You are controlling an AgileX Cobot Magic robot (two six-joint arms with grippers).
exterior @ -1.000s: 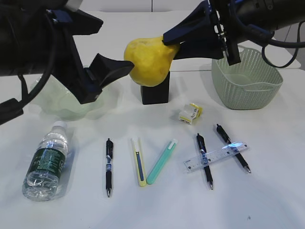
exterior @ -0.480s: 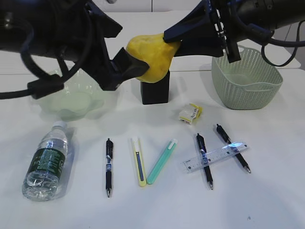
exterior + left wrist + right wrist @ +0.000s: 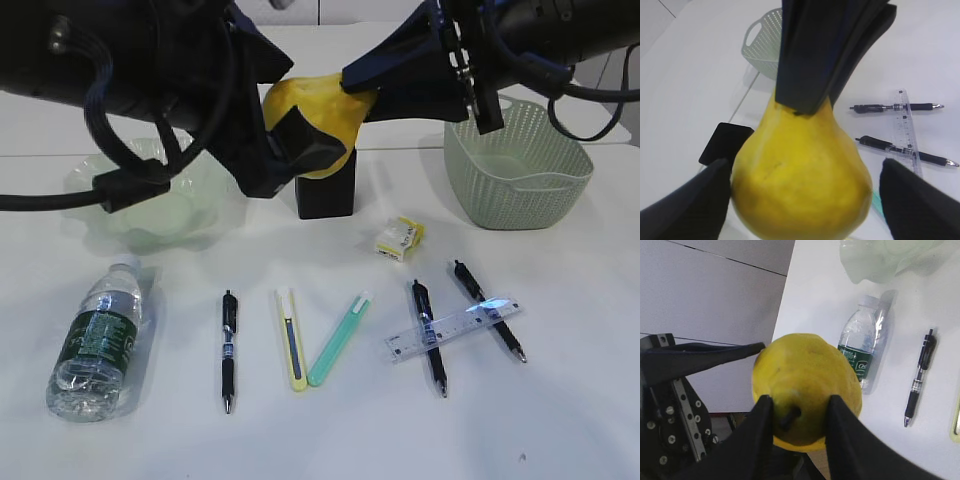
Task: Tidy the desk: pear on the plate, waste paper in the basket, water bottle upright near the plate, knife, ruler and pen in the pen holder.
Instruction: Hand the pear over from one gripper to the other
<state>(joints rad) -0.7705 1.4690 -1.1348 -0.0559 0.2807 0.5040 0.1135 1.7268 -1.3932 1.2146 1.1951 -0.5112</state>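
Right gripper [image 3: 796, 415] clamps pear [image 3: 318, 112] neck above pen holder [image 3: 326, 190]; left gripper [image 3: 800, 192] wide, flanking it, contact unclear.

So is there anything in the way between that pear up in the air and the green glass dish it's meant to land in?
Only the left gripper itself: its open jaws straddle the pear, on the side toward the plate. The right gripper pinches the pear's stem end above the pen holder. The dish itself looks empty.
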